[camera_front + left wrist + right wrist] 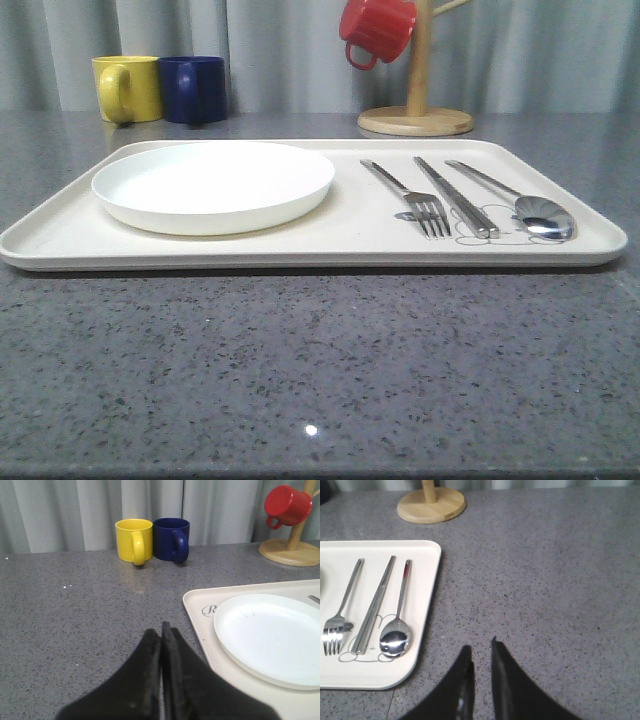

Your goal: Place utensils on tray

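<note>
The cream tray lies across the middle of the grey table. On its left half sits the round white plate. On its right half lie the fork, the metal chopsticks and the spoon, side by side. My left gripper is shut and empty, hovering over bare table beside the tray's left rim and the plate. My right gripper hangs over bare table just off the tray's right edge, near the spoon. A narrow gap shows between its fingers, with nothing in it.
A yellow mug and a blue mug stand at the back left. A red mug hangs on the wooden mug stand behind the tray. A grey curtain closes off the back.
</note>
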`<state>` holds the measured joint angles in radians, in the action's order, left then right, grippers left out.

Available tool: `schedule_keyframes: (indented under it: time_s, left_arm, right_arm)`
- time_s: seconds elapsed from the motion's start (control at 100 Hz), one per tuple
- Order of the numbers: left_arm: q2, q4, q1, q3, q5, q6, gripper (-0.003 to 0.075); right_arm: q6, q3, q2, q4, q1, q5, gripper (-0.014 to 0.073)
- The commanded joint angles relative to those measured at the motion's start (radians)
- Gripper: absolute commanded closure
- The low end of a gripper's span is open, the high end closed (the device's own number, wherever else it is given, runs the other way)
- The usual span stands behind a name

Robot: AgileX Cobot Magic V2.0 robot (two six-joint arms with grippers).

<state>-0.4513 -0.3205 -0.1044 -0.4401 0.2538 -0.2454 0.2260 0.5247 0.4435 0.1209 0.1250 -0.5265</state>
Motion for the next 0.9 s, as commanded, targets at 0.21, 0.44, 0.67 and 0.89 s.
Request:
schedule_keyframes:
  time_s: [0.21, 0.44, 0.67, 0.89]
  left_arm:
    - [-0.003, -0.004, 0.001, -0.028, -0.085, -0.001, 0.0739]
    - [-0.003, -0.004, 0.001, -0.028, -0.085, -0.001, 0.0739]
    - [-0.003, -0.004, 0.001, -0.028, -0.085, -0.001, 0.0739]
    - [-0.003, -0.004, 0.001, -0.028, -0.085, -0.001, 0.0739]
  right_arm:
    - [-0.009, 0.023, -0.001, 0.015, -0.007, 0.092, 0.0662]
    - [-0.009, 0.023, -0.001, 0.015, -0.007, 0.091, 0.0662]
    - [-0.009, 0.023, -0.001, 0.015, -0.007, 0.091, 0.0662]
    - [-0.009, 0.020, -0.001, 0.029, -0.007, 0.094, 0.0662]
